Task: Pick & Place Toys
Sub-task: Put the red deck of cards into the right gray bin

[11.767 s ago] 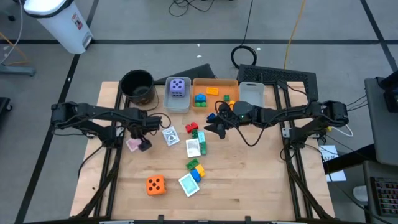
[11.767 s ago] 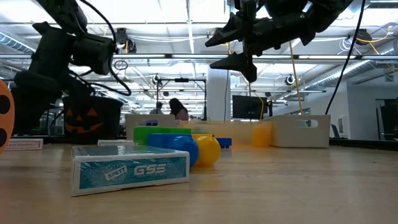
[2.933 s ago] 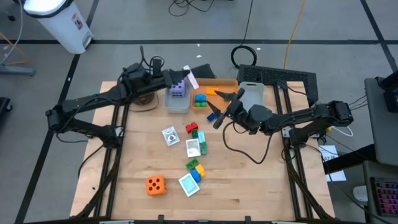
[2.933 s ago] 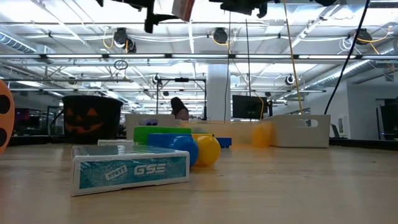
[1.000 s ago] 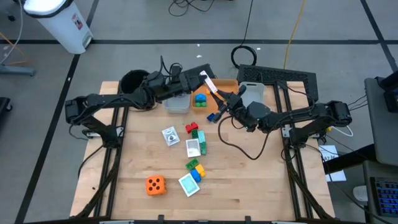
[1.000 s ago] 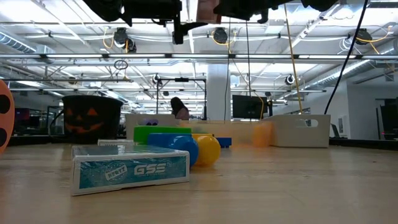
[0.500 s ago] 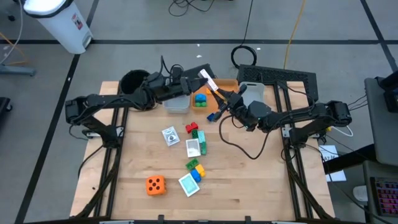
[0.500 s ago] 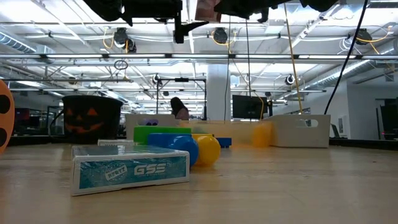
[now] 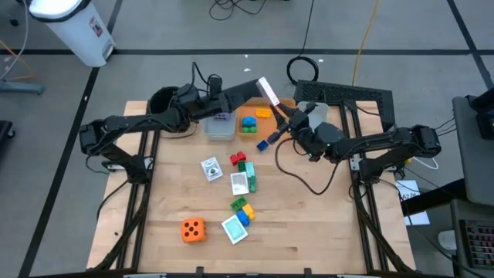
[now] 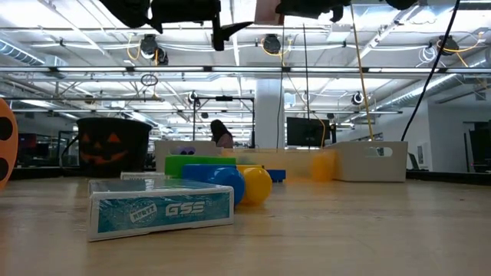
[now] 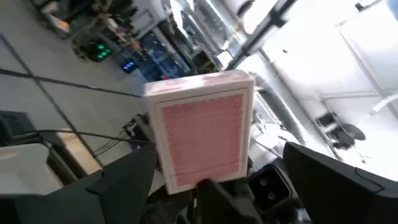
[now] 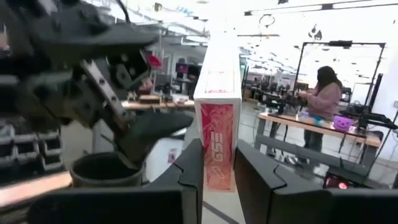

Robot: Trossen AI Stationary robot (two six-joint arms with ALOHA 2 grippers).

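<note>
The right gripper [image 12: 217, 177] is gripping the pink card box [image 12: 218, 118] between closed fingers above the wooden tabletop [image 9: 309, 224]. The left gripper [image 9: 251, 89] is hovering beside it, fingers spread. A person [image 12: 318, 99] is standing at a bench in the room behind.

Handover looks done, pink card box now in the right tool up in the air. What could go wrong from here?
The right tool pinches only the bottom edge of the pink card box, so it might pivot or slip and drop. The open left tool sits close beside it and could clip the box as either arm moves.
</note>
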